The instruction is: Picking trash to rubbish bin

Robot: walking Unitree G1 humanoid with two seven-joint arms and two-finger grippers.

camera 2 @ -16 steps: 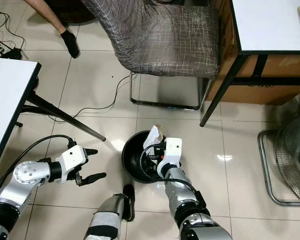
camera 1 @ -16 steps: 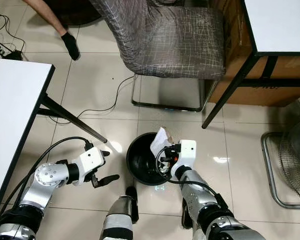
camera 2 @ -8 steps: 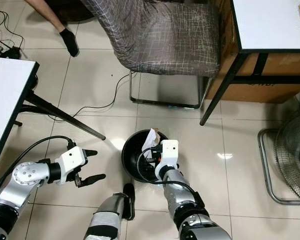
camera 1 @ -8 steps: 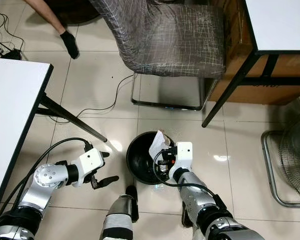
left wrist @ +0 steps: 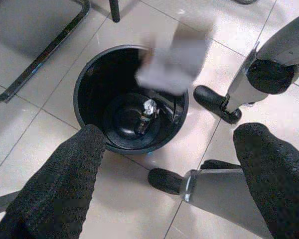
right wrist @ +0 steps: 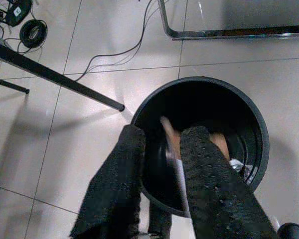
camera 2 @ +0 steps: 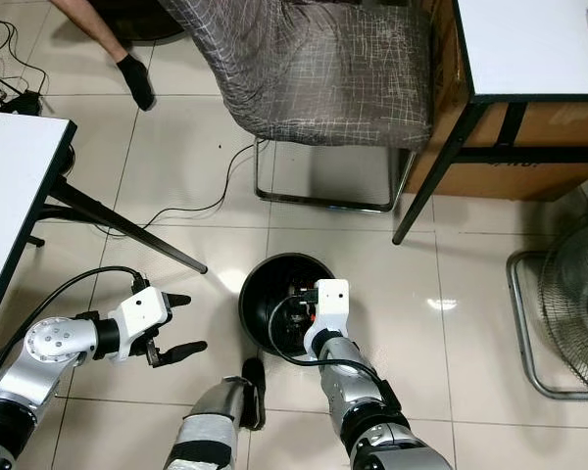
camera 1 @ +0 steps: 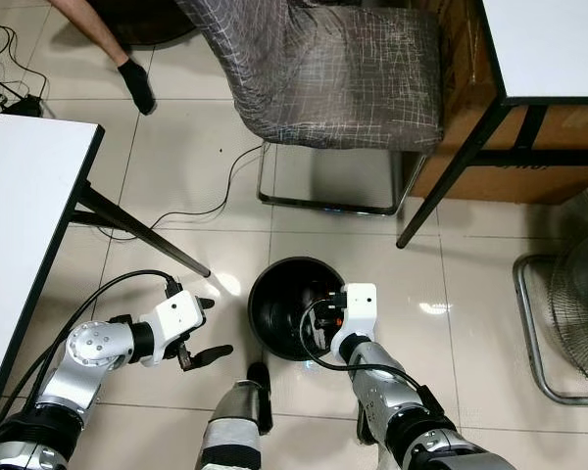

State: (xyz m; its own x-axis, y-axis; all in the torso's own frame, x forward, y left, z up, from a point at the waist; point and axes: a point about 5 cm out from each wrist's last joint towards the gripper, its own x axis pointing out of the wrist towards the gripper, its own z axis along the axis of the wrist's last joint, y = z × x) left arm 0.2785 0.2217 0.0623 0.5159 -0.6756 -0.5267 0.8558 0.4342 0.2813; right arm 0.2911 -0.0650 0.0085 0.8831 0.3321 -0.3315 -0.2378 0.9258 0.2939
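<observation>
Nearest the camera, the robot's own silver legs and black feet stand on the pale tiled floor (camera 1: pixel 176 157). Just ahead of them the right claw (right wrist: pixel 162 159) hangs over the black rubbish bin (camera 1: pixel 265 294), its two black fingers (right wrist: pixel 120 184) pointing down into the opening with only a narrow gap between them. A thin, blurred piece of trash (right wrist: pixel 173 149) is falling into the bin below the fingers, whitish with a brown edge. In the left wrist view the same scrap appears as a pale smear at the bin's rim, and a small crumpled bit of litter (left wrist: pixel 145 113) lies on the bin's bottom.

To the robot's left, the left claw (camera 1: pixel 204 328) hovers above the floor beside the bin, its fingers spread wide and holding nothing.

Farther out, a white table (camera 1: pixel 20 215) stands on the left. Beyond the bin is a grey patterned chair (camera 1: pixel 323 69), with a cable (camera 1: pixel 216 201) trailing across the tiles. A floor fan (camera 1: pixel 573 313) stands on the right, and a person's socked foot (camera 1: pixel 137 86) shows at the far edge.
</observation>
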